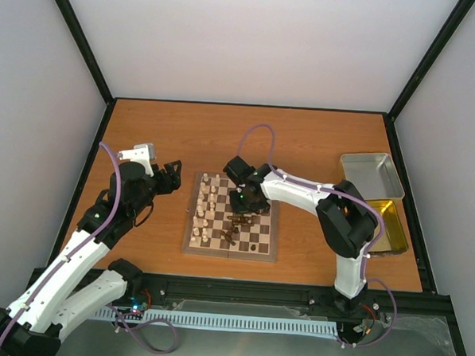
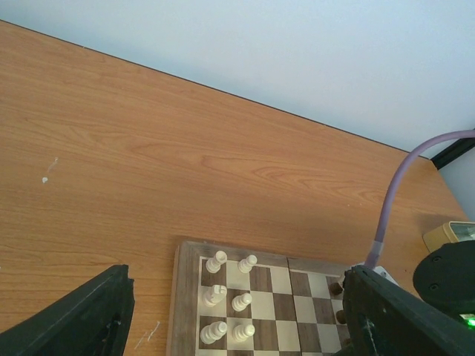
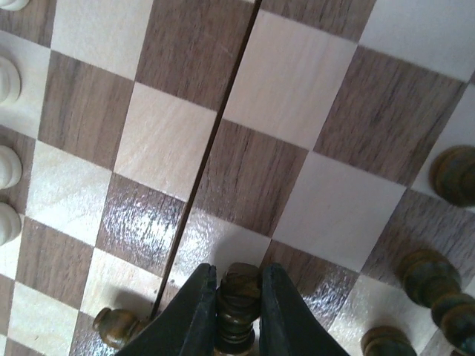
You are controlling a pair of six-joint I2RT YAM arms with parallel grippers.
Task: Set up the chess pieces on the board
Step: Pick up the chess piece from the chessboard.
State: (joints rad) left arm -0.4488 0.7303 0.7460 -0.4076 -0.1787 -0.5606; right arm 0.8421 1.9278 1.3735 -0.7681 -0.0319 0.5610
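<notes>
My right gripper is clenched on a ridged, turned dark wooden chess piece close by the seam of the glossy checked board. My left gripper hangs spread wide, holding nothing. Right of the board sits a shiny metal tray; I cannot tell what it holds.

Robot lab test cell: white panel walls, black frame, wooden table.

Left arm and right arm: white link shells, black joint housings; a lilac cable runs along each; black, tapered fingers; green wrist light
</notes>
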